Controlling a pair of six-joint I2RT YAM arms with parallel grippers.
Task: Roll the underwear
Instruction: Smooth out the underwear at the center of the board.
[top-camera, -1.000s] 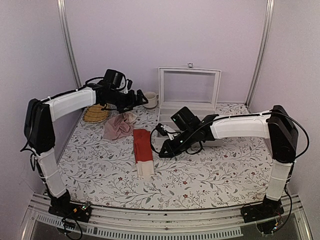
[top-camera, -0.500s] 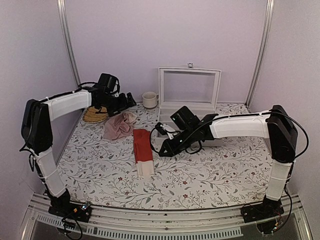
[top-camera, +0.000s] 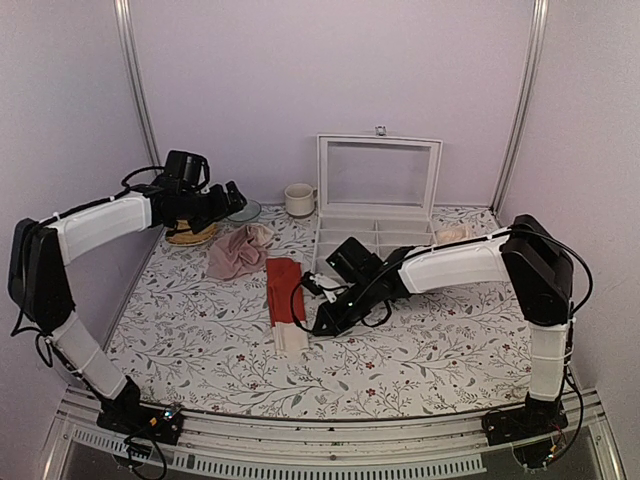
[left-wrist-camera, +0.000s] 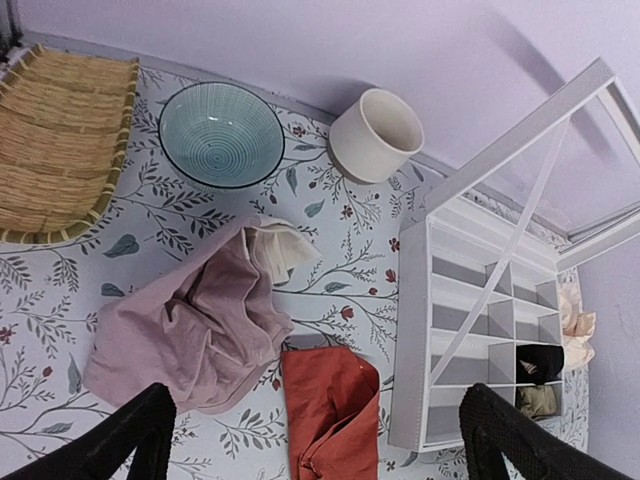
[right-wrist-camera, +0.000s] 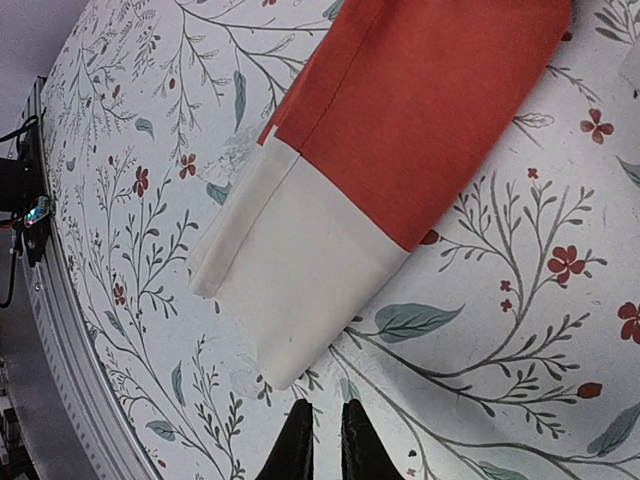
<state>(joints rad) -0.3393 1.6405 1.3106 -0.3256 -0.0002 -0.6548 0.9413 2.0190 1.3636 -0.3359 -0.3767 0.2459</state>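
Leave left gripper (top-camera: 228, 196), spread wide open, moving left at rear left; at centre of floral-print table (top-camera: 200, 322), address folded red-orange fabric underwear (top-camera: 284, 290) at cream waistband (top-camera: 291, 337); part closed, empty right gripper (top-camera: 319, 324) just beside it, pinch near edge squarely, roll rearward evenly.

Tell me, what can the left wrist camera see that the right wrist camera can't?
Only the left wrist view shows the woven tray, the teal bowl, the cream cup, the pink cloth and the white divided box. Only the right wrist view shows the cream waistband and the right gripper near it. Both show the red-orange underwear lying on the flowered table cover.
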